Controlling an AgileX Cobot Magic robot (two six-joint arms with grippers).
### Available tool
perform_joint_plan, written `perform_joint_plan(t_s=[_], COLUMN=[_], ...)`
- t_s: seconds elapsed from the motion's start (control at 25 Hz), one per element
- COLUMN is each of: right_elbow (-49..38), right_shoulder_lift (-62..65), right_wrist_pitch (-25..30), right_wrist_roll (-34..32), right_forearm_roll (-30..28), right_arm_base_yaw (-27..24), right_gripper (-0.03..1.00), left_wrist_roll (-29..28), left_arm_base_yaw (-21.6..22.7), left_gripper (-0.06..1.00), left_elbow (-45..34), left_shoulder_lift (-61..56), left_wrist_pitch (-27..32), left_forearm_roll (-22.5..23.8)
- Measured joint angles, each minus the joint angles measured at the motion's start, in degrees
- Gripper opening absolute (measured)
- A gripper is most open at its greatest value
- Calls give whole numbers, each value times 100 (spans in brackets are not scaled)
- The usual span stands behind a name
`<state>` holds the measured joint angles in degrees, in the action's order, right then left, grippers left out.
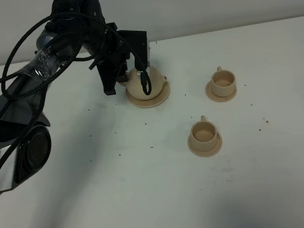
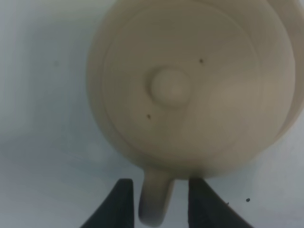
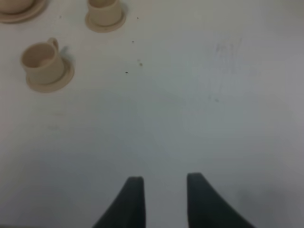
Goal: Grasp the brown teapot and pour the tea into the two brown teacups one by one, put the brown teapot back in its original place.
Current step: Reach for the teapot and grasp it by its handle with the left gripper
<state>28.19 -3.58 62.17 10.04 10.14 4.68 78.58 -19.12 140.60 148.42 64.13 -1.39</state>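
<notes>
- The brown teapot sits upright on its wide saucer, toward the far edge of the table and on the left arm's side of the middle.
- From right above it the lid is on, its round knob in the centre, with a couple of tiny dark flecks on the lid.
- The pot's loop handle sticks out on the side facing the left arm.
- The left hand is down at that handle, its two dark fingers standing one on each side of the loop. A thin strip of table shows between each finger and the handle, so the hand is open around it and not pinching it.
- From across the room the left arm's dark wrist and cables cover the pot's back and part of its top.
- The far teacup stands on its small saucer off to the teapot's right, well apart from it, at about the same depth on the table.
- The near teacup is on its own small saucer, closer to the table's middle, between the teapot and the far cup in line but nearer the front edge.
- Both cups are upright, little handles turned toward the far edge. I cannot tell whether there is tea in them.
- Dark specks lie scattered over the white table.
- The right hand hangs over bare table away from the crockery, fingers parted, nothing between them.
</notes>
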Motion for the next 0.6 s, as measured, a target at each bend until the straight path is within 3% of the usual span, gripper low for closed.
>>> perform_joint_plan(t_s=[0.6], right_elbow=[0], right_shoulder_lift=[0], right_wrist_pitch=[0], right_wrist_roll=[0], right_forearm_roll=[0], right_arm_base_yaw=[0], right_gripper=[23], left_wrist_roll=[-23], left_arm_base_yaw=[-11], left_gripper=[30], left_elbow=[5], left_shoulder_lift=[0], left_wrist_pitch=[173], left_forearm_roll=[-51])
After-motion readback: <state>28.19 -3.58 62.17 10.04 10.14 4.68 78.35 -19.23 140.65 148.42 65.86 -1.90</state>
